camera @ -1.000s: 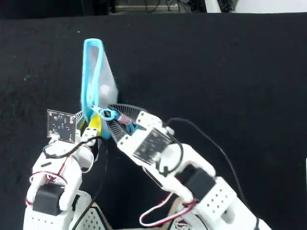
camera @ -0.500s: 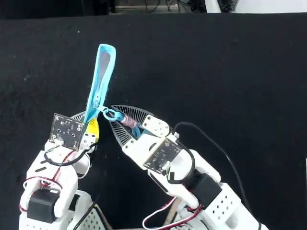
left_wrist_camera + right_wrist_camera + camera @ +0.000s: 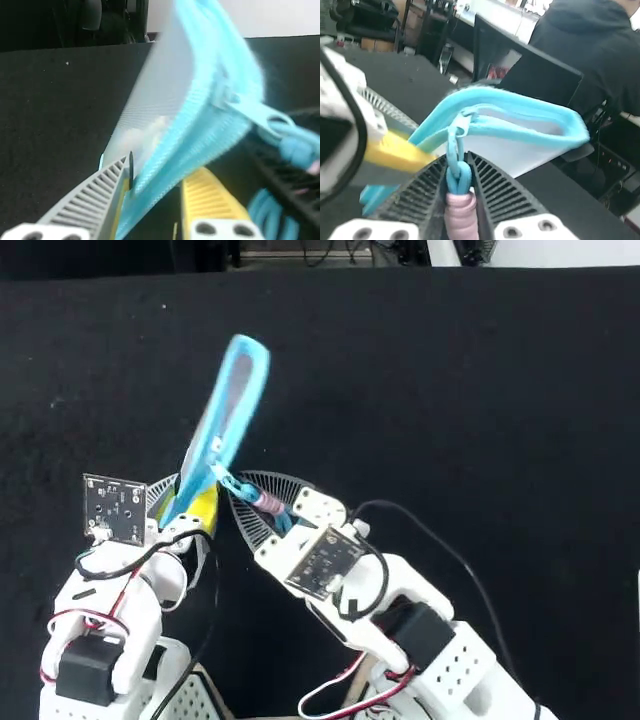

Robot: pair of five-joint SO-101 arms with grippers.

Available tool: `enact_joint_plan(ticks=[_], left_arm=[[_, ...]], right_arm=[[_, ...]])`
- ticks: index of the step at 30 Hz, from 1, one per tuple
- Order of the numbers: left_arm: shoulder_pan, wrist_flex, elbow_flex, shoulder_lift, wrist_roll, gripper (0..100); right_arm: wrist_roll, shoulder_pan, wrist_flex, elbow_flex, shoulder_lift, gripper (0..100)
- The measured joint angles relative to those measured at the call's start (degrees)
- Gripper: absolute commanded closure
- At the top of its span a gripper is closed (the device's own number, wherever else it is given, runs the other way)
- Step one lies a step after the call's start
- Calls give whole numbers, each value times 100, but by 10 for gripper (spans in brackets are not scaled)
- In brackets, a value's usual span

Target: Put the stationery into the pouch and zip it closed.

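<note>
The light blue pouch (image 3: 225,410) is up in the air, off the black table (image 3: 450,390), and it hangs between the two arms. The left pincer (image 3: 160,172) is opening around the near end of the pouch, with a grey finger on one side and a yellow finger on the other. The right pincer (image 3: 459,165) is pinched tight on the little blue cord (image 3: 454,150) that hangs from the zip slider (image 3: 460,122), just above a pink bead (image 3: 460,210). The slider sits close to the end by the left pincer. The rest of the pouch sticks out away from both arms.

Something pale shows through the see-through side of the pouch. I think that may be the stationery, but I cannot tell for sure. So I think this is the zipping part of the job. I cannot tell how much of the zip is shut.

For the next move, the left pincer has to close again and hold its end firm so the pouch does not slide. The right pincer has to pull the cord straight along the line of the zip, not off to the side. If it pulls crooked, the slider may stick or the pouch may twist. The cord is thin, so the grip must be tight or it could slip out
</note>
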Motion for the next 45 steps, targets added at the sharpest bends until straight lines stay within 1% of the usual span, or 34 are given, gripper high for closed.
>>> enact_joint_plan(ticks=[9,10,12,13,14,16,20,24,31,37,41,45], left_arm=[[0,0,0,-9,18,831],[0,0,0,-9,18,855],[0,0,0,-9,18,972],[0,0,0,-9,18,973],[0,0,0,-26,35,949],[0,0,0,-35,35,977],[0,0,0,-18,35,971],[9,0,26,-44,35,971],[431,0,79,-62,35,971],[492,0,88,-62,35,971],[484,0,88,-62,35,971],[457,0,88,-62,26,971]], right_arm=[[0,0,0,9,-26,987],[0,0,0,9,-26,987],[0,0,0,9,-26,987],[0,0,0,9,-26,987],[0,0,0,9,-26,987],[0,0,9,9,-26,987],[0,0,9,9,-123,987],[9,0,105,18,-607,987],[18,18,730,97,-1451,986],[18,26,747,97,-1433,975],[18,-149,747,97,-1169,873],[18,-264,747,88,-923,907]])
